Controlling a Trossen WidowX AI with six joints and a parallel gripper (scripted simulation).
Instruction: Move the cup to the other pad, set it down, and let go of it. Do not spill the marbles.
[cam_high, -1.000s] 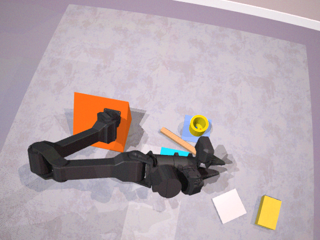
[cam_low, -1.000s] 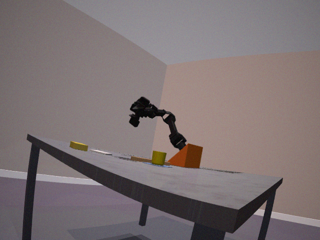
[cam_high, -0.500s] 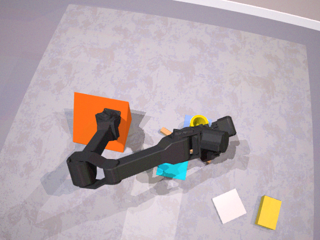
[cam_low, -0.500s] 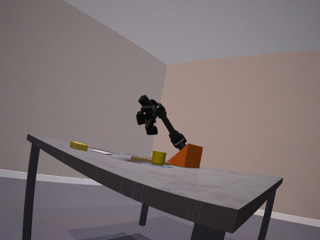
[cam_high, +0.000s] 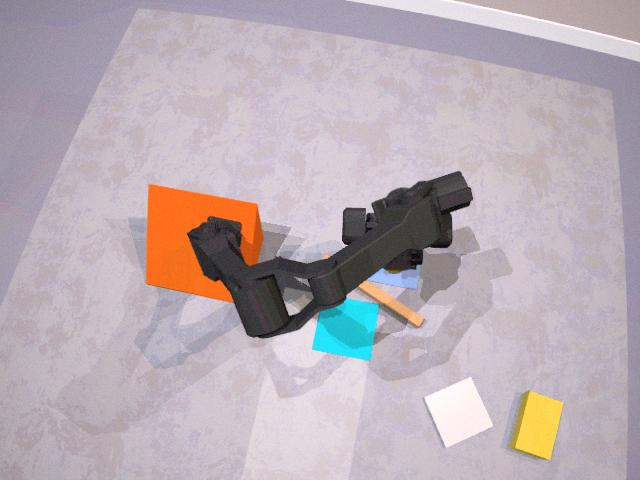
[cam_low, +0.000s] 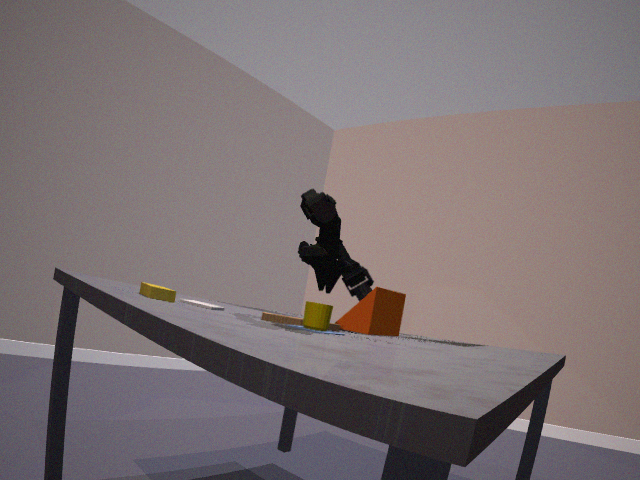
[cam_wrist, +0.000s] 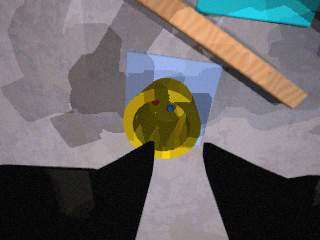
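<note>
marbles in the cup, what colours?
One red, one blue marble inside the yellow cup; the wrist view shows them best.
</note>
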